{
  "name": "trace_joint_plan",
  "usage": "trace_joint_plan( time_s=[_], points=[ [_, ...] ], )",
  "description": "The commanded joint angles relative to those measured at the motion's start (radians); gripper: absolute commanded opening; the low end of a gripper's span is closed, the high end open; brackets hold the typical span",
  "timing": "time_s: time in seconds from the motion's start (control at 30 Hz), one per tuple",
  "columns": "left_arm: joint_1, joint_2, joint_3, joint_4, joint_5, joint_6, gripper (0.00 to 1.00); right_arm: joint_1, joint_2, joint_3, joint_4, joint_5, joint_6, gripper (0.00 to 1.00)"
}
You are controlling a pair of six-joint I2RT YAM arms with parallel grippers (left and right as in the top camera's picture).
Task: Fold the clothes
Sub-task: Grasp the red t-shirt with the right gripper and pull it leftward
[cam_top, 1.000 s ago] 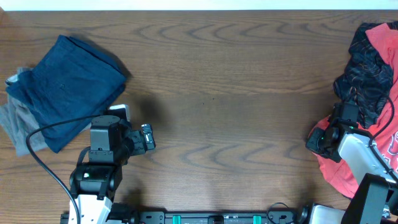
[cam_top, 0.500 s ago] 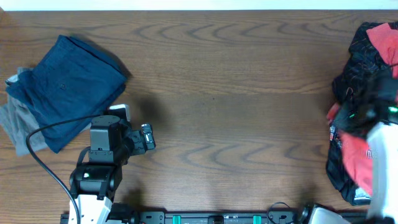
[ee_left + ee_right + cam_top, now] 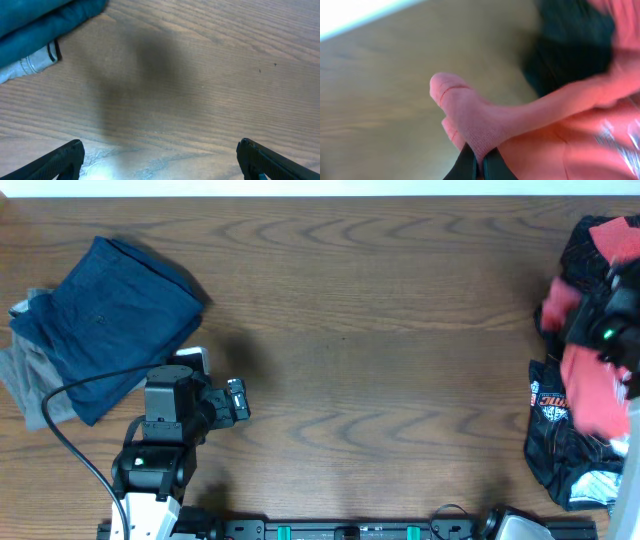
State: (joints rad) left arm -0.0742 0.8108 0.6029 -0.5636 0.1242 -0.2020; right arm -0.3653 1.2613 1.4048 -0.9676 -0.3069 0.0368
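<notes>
At the far right edge of the worktop (image 3: 380,330), the right tool (image 3: 480,169) is pressed together on a fold of the coral-red shirt (image 3: 490,125). The wrist view shows a rolled, stitched edge of the cloth sticking out past the fingertips. The rest of the shirt trails off to the right, with pale print just showing at the frame's lower right corner. From overhead the shirt (image 3: 590,385) is a blurred red streak hanging by the arm, over a black garment (image 3: 560,455) with a white and orange graphic. More dark cloth is heaped behind it toward the far edge. Whether the shirt touches the wood cannot be told through the blur.

On the left side, the left tool (image 3: 162,160) hovers over bare wood with its fingers spread wide and nothing between them. Just beyond it lies a folded blue garment (image 3: 115,320), which rests on a grey garment (image 3: 25,375) that sticks out at the left edge.
</notes>
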Motion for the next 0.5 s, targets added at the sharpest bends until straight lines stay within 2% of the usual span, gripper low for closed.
trace_joint_plan(
  time_s=[0.0,0.17,0.27,0.37,0.47],
  points=[
    [-0.002,0.0,0.023,0.003,-0.001,0.014,0.98,0.076,-0.022,0.13,-0.04,-0.304,-0.098,0.01],
    [-0.002,0.0,0.023,0.004,-0.001,0.014,0.98,0.281,-0.014,0.084,-0.216,-0.3,-0.167,0.02],
    [-0.002,0.0,0.023,0.004,-0.001,0.014,0.98,0.418,-0.01,0.012,-0.234,-0.312,-0.206,0.02],
    [-0.002,0.0,0.023,0.005,-0.001,0.014,0.98,0.561,-0.008,-0.055,-0.141,-0.318,-0.235,0.04],
    [-0.002,0.0,0.023,0.008,-0.001,0.014,0.98,0.667,-0.003,-0.096,0.076,-0.318,-0.205,0.09]
  ],
)
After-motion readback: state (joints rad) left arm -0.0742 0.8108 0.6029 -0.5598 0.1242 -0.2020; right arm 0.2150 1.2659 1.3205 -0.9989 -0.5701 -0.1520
